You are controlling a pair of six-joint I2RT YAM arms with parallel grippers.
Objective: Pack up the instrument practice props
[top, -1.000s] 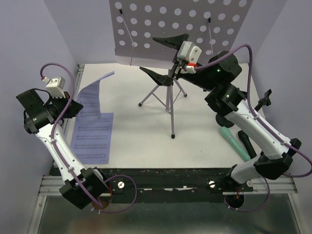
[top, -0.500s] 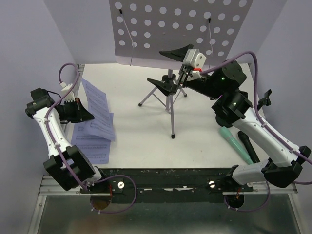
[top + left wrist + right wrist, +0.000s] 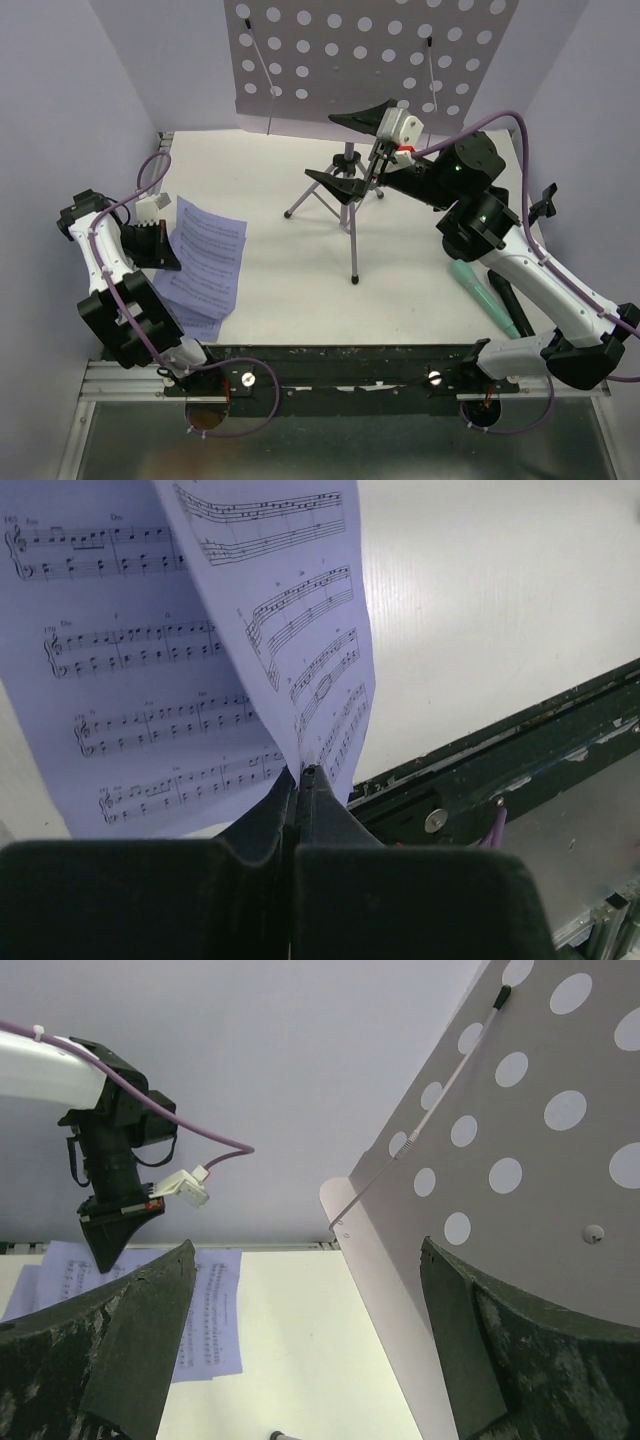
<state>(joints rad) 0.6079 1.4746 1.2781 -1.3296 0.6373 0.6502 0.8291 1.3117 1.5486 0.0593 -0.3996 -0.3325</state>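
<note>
Overhead view, two wrist views; sheet-music pages (image 3: 205, 255) in all.

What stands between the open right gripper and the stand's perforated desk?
Nothing visible does. In the right wrist view, the edge of the perforated desk shows directly between the open fingers of the right gripper, unobstructed.
</note>
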